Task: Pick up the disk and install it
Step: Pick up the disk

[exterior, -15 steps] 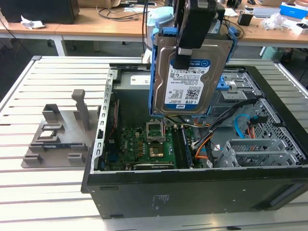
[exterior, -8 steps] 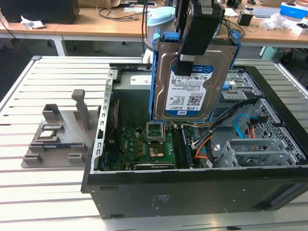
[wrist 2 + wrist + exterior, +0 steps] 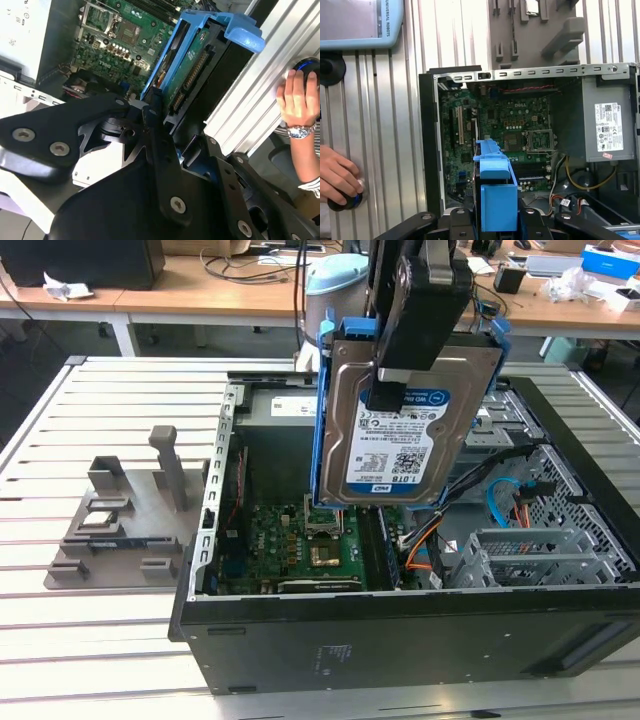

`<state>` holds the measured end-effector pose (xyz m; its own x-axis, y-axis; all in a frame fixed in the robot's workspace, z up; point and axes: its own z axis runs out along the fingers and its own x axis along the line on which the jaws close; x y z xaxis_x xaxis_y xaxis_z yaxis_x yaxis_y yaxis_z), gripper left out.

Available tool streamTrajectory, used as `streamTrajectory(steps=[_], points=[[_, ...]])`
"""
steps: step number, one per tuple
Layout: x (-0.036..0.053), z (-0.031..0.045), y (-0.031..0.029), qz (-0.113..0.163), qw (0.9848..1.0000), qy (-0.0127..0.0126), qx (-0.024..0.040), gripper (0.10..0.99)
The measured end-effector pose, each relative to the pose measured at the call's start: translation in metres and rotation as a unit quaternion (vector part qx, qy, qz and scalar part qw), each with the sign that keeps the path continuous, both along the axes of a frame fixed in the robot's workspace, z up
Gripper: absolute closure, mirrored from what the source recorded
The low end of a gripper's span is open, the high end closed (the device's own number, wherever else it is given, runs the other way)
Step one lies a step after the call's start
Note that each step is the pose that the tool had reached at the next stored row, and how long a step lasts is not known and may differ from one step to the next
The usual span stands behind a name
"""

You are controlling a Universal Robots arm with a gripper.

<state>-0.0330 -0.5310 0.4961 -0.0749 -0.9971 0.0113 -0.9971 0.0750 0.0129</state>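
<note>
Nearest the exterior camera runs the dark front wall of the open computer case [image 3: 400, 640], which lies on its side on the ribbed metal desk [image 3: 100, 660]. At the exterior view's left, a grey fixture plate [image 3: 120, 525] with upright posts sits just beside the case. Next comes the green motherboard [image 3: 290, 550] on the case floor. Above it, near the middle, hangs the disk [image 3: 395, 455], upright and edged in blue, its label facing the camera. At the exterior view's right stands a perforated metal drive cage [image 3: 540, 555] with orange and blue cables [image 3: 500, 505] close by. The end effector [image 3: 385, 390] is closed firmly on the disk, one black finger across the labelled face and the other behind. I judge the pick-up done and the carry in hand, with the disk raised over the case and not yet seated. Seating it would call for squaring the blue edge to the cage and keeping clear of the cables. By count: one disk, one end effector, one case, one motherboard, one fixture plate, one cage, and one person's hand [image 3: 337, 177] resting on a dark round button [image 3: 342, 202] on the desk
</note>
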Motion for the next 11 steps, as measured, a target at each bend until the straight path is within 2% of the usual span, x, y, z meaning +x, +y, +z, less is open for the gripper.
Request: streamTrajectory(steps=[11], points=[[0.0000,-0.0002,-0.0216,0.000,1.0000,0.0000,0.0000,0.722]])
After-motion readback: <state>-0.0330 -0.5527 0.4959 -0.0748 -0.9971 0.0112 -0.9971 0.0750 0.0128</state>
